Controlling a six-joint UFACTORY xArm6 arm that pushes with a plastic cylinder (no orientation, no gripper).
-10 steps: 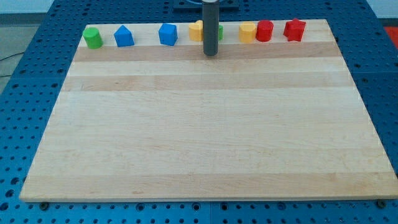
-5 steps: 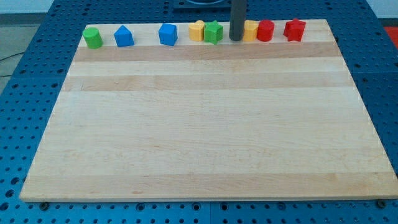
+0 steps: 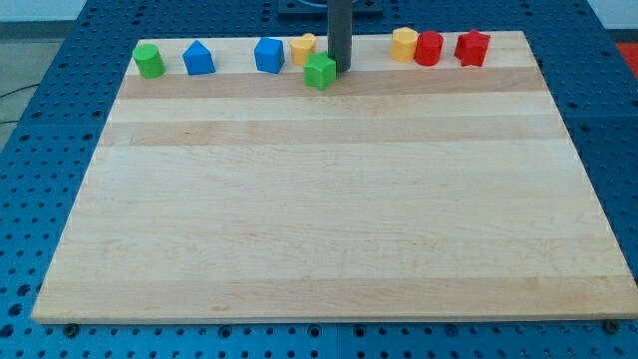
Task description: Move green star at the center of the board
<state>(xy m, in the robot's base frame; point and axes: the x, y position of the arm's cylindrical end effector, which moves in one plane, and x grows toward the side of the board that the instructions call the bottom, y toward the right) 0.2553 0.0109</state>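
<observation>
The green star (image 3: pixel 320 72) lies near the view's top edge of the wooden board (image 3: pixel 329 199), a little left of the middle. My tip (image 3: pixel 340 68) stands right against the star's upper right side, touching it or nearly so. A yellow block (image 3: pixel 302 49) sits just up and left of the star, close to it.
Along the top edge from the view's left stand a green cylinder (image 3: pixel 149 61), a blue house-shaped block (image 3: pixel 198 58) and a blue block (image 3: pixel 269 55). To the right of my tip are a yellow block (image 3: pixel 404 45), a red cylinder (image 3: pixel 428 49) and a red star (image 3: pixel 472 48).
My tip went from the star's right to its upper right side. The green star slid down and left out of the row, and the yellow block beside it shifted left.
</observation>
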